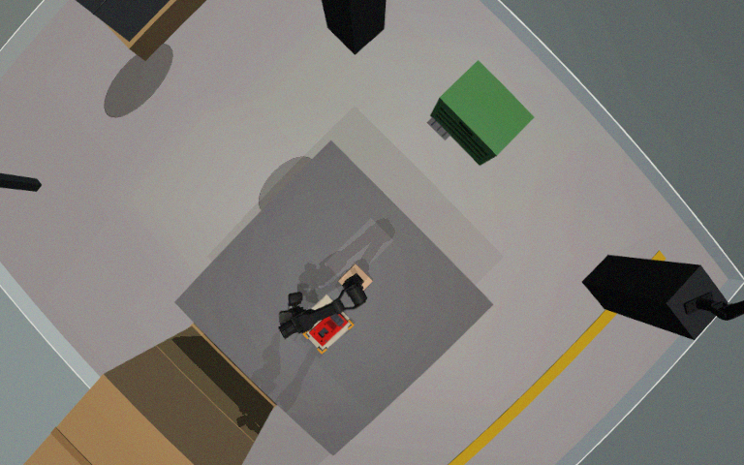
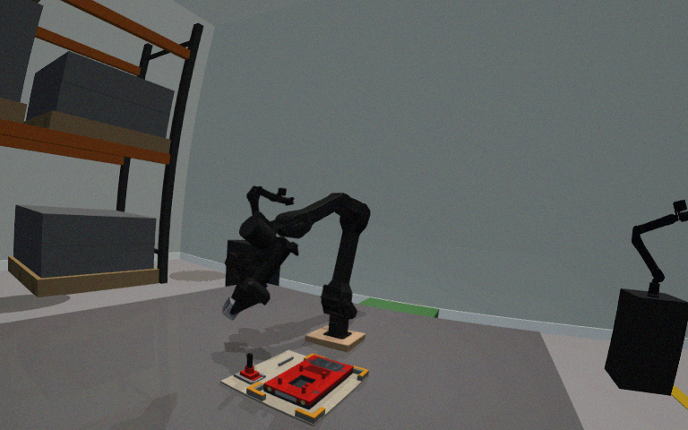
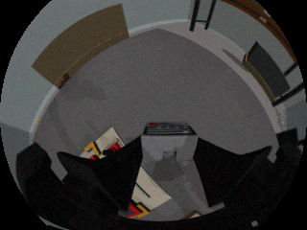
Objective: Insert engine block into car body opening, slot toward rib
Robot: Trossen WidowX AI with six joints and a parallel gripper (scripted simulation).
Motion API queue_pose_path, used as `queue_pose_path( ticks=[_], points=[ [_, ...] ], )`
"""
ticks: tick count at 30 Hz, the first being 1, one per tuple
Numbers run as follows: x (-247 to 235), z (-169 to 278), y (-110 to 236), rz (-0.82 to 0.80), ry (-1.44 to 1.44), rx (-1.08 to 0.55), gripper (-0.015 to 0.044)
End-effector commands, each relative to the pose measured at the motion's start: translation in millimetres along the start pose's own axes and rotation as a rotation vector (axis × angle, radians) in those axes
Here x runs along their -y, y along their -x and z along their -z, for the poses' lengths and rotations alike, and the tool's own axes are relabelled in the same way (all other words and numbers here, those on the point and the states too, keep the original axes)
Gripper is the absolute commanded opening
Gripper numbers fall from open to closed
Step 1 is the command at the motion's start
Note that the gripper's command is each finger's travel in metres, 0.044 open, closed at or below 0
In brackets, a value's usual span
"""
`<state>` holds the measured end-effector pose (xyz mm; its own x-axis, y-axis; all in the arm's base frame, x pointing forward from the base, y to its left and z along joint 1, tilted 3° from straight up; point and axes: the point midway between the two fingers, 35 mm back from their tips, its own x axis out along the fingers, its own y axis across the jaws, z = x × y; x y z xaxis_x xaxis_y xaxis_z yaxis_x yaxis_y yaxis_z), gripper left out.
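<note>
My gripper (image 2: 232, 305) (image 3: 168, 138) is shut on the engine block (image 2: 227, 309) (image 3: 182, 143), a grey block with a dark ribbed end and a small red spot on it. In the exterior view it is held tilted, well above the floor, behind and left of the board. The red car body (image 1: 328, 328) (image 2: 331, 376) lies between orange corner pieces on the cream board (image 2: 339, 390) (image 3: 160, 196). Its opening (image 2: 303, 381) shows no block in it. The rib and which side of the block has the slot are too small to tell. In the wrist view a finger hides most of the car body.
A red stand with an upright black post (image 2: 249, 361) is on the board's left part, and a thin dark bar (image 2: 285, 361) lies near its back edge. The arm's wooden base (image 2: 349, 344) is behind the board. A tan box (image 1: 164, 405) stands at the dark mat's edge (image 1: 384, 384).
</note>
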<state>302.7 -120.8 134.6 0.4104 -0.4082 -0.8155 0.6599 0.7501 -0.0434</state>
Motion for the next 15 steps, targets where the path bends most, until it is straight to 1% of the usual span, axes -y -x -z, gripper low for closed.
queue_pose_path(
  ticks=[1,11,15],
  points=[
    [1.9,6.9,1.5,0.001,-0.014,0.127,0.0000],
    [1.9,7.3,1.4,0.001,-0.015,0.137,0.0000],
    [1.0,10.8,-2.4,0.001,-0.013,0.198,0.0000]
  ],
)
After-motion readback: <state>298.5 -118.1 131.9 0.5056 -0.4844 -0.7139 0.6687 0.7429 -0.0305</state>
